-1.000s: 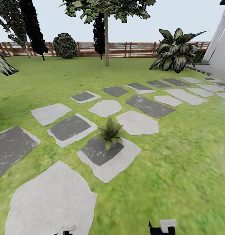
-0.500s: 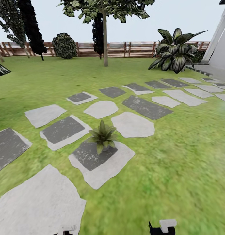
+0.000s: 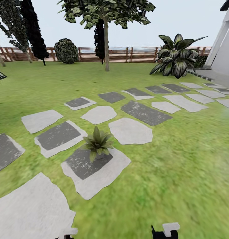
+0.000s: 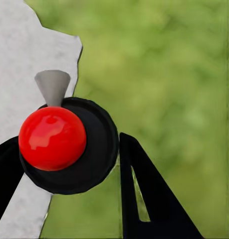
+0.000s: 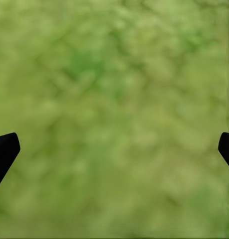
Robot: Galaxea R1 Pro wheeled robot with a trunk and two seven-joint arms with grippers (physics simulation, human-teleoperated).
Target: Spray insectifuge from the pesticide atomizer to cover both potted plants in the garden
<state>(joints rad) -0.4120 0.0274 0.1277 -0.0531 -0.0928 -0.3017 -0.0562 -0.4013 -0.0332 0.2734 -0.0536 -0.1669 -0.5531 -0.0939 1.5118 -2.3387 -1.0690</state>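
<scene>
The left wrist view looks down on the pesticide atomizer [image 4: 53, 138]: a red ball on a round black top with a grey nozzle. My left gripper [image 4: 69, 149] is shut on it, a black finger on each side, above a pale slab edge and grass. My right gripper [image 5: 114, 149] is open over bare lawn, with only its two black fingertips at the frame's sides. In the head view one potted plant [image 3: 97, 144], a low green rosette, stands on a grey stepping slab [image 3: 94, 172] a short way ahead, slightly left.
Grey stepping slabs [image 3: 131, 131] run across the lawn from near left to far right. A big broad-leaved plant [image 3: 175, 54] stands far right by a white wall [image 3: 224, 49]. A tree trunk [image 3: 106, 46], bushes and a brown slat fence [image 3: 134, 54] close the back.
The whole head view has shifted: the slabs and the potted plant have slid left and slightly down, so the camera has moved. Nothing in the garden has moved.
</scene>
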